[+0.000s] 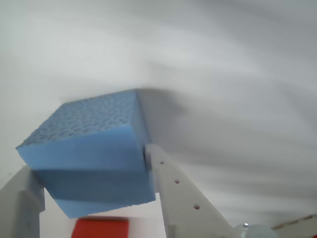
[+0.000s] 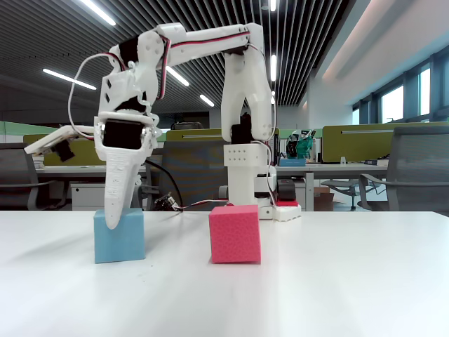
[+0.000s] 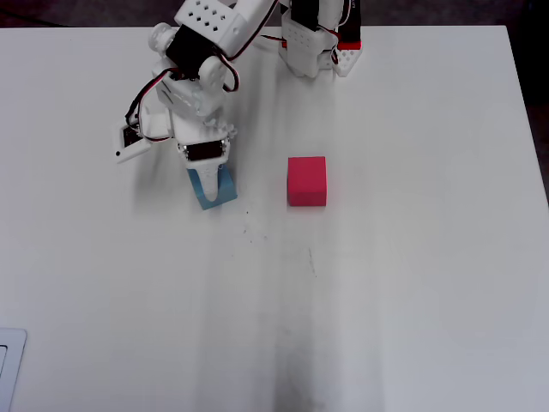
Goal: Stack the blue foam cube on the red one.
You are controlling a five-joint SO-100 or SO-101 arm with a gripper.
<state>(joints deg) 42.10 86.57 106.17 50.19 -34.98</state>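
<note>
Fingers (image 1: 151,163) clamped on the blue foam cube (image 2: 119,235); lift straight, clear the red one (image 2: 235,234), lower squarely.

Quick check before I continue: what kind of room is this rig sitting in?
Most likely an open-plan office: the fixed view shows desks with green partitions, an office chair and a slatted ceiling with strip lights behind the white table.

The wrist view sits close behind the white plastic fingers (image 1: 161,191). The fixed view looks level across the white bench (image 2: 337,281); the overhead view faces straight down on it.
</note>
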